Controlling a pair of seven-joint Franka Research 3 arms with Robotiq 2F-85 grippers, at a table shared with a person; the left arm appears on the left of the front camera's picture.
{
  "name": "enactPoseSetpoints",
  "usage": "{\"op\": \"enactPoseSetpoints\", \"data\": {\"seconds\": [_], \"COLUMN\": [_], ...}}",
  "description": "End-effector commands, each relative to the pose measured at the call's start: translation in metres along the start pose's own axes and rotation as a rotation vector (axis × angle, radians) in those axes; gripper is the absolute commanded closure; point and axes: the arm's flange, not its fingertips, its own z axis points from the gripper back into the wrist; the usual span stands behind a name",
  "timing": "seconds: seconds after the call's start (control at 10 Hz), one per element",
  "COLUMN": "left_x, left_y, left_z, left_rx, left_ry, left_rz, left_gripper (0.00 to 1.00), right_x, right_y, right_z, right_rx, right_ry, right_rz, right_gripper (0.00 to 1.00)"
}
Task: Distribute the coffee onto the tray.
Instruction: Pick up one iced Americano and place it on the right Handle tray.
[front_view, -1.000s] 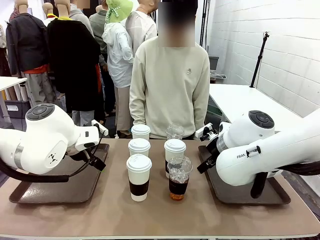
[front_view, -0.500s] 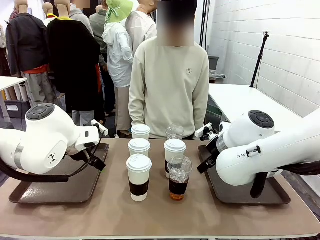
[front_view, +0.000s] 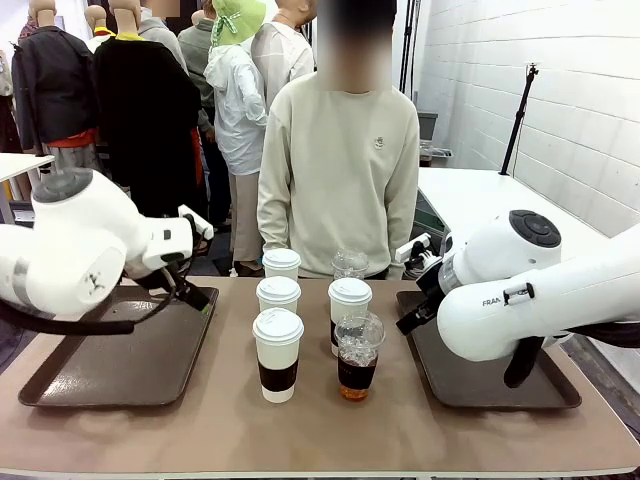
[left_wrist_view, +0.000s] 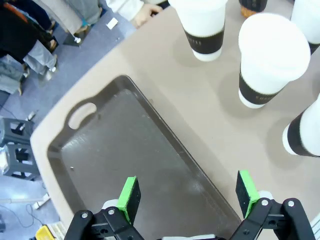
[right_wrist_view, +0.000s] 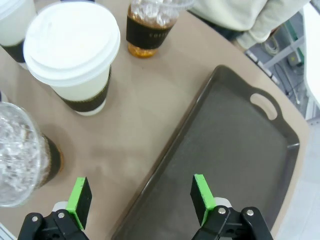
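Four white lidded paper cups with dark sleeves stand mid-table: the nearest (front_view: 278, 355), one behind it (front_view: 278, 295), the farthest (front_view: 282, 263), and one to the right (front_view: 350, 305). One iced coffee (front_view: 358, 356) stands in front, the other (front_view: 350, 263) at the back. My left gripper (front_view: 193, 296) hovers open over the left tray's inner edge (left_wrist_view: 125, 150), with paper cups (left_wrist_view: 270, 60) beyond it. My right gripper (right_wrist_view: 141, 195) hangs open over the right tray's inner edge (right_wrist_view: 235, 150), near a paper cup (right_wrist_view: 75, 55) and an iced coffee (right_wrist_view: 20, 155).
The dark brown left tray (front_view: 120, 365) and right tray (front_view: 485, 380) lie at either end of the tan table, both bare. A person in a cream sweater (front_view: 340, 170) stands at the far edge, right behind the cups. A white table (front_view: 490, 200) stands at the back right.
My left arm has risen and swung a little left, lifting its gripper higher over the left tray. My right arm has shifted slightly up. The cups have not moved.
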Motion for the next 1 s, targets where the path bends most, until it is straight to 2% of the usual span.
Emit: {"op": "enactPoseSetpoints", "data": {"seconds": [0.0, 0.3, 0.6, 0.8, 0.9], "left_x": [0.012, 0.016, -0.006, -0.024, -0.032], "left_y": [0.011, 0.02, 0.033, 0.044, 0.051], "left_z": [0.027, 0.042, 0.038, 0.033, 0.03], "left_rx": [0.0, -0.02, -0.046, -0.129, -0.209], "left_ry": [0.023, 0.009, -0.061, -0.116, -0.148], "left_rz": [-0.048, -0.037, 0.016, 0.041, 0.073], "left_gripper": [0.0, 0.0, 0.0, 0.0, 0.0], "right_x": [-0.005, 0.005, -0.002, -0.013, -0.022], "right_y": [-0.007, -0.01, -0.025, -0.041, -0.048], "right_z": [0.019, 0.053, 0.087, 0.103, 0.103], "right_rx": [0.049, 0.046, 0.09, 0.134, 0.182], "right_ry": [-0.025, -0.071, -0.163, -0.232, -0.258], "right_rz": [0.022, 0.028, -0.012, -0.071, -0.105], "right_gripper": [0.0, 0.0, 0.0, 0.0, 0.0]}}
